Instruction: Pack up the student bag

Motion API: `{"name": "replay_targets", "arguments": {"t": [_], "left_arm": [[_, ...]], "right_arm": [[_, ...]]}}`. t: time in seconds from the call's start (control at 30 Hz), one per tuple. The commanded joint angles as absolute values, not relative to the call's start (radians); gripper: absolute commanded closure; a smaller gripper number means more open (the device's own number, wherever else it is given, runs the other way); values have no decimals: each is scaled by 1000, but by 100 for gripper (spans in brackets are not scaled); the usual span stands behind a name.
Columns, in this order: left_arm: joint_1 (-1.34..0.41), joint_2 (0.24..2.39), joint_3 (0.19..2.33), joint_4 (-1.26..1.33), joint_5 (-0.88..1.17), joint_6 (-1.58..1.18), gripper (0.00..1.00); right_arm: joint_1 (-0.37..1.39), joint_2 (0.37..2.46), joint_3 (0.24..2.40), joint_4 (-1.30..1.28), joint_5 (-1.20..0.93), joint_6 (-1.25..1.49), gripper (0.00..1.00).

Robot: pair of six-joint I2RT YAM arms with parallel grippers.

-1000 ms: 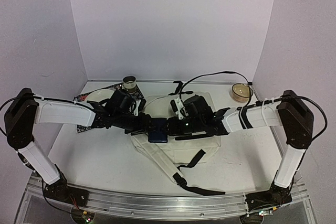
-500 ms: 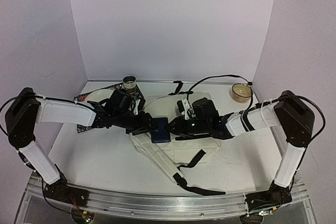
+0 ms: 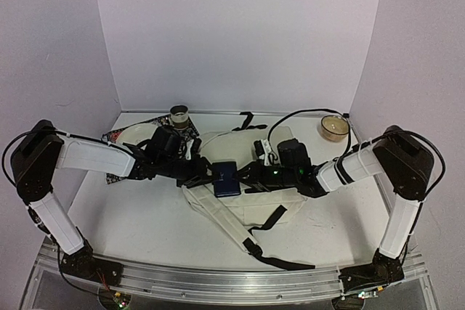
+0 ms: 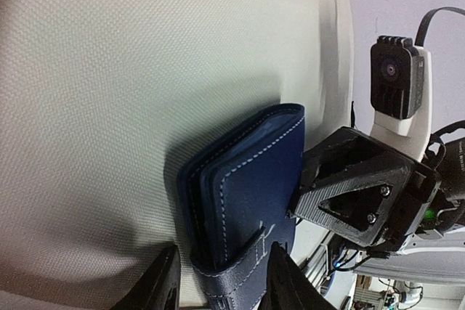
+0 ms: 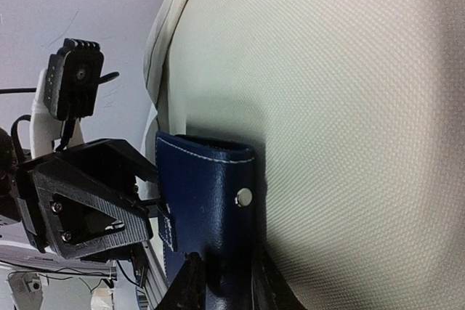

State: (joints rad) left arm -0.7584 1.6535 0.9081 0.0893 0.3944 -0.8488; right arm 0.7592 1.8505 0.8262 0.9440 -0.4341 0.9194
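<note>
Packing looks barely begun, as far as can be judged. The bag (image 3: pixel 218 147) lies flat in the middle of the tabletop, its straps trailing toward the near edge, and no view shows an open mouth or what may already be inside. A blue wallet (image 3: pixel 226 178) is not yet packed: it is held just over the bag's cream fabric, between the two arms, which meet end to end above the bag. The right gripper (image 5: pixel 227 281) is nearly closed and pinches one end of the wallet between its fingers. The left gripper (image 4: pixel 221 284) is partly open and brackets the strap end, one finger against the strap and the other just beside the edge; whether it really has a grip I cannot tell. The bag lies directly under both grippers, close below the wallet. Finding or opening a compartment and getting the wallet inside are left to do. A bowl (image 3: pixel 334 127) stands near the far right corner.
</note>
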Motion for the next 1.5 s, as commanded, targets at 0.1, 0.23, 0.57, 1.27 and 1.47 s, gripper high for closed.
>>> {"name": "replay_targets", "arguments": {"t": [0.1,0.23,0.57,1.27,1.47], "left_arm": [[-755,1710,929,156,469,-879,60],[-756,1683,935,165,461,-880,67],[-756,1619,919,180,408,-871,94],[-741,1510,853,157,321,-886,100],[-729,1494,834,155,319,-885,100]], "right_arm": [[726,1921,786,982,-448,997,80],[727,1929,795,991,-464,1002,80],[727,1904,817,986,-488,981,75],[726,1578,1106,-242,8,81,37],[774,1559,1104,-307,212,-154,31]]}}
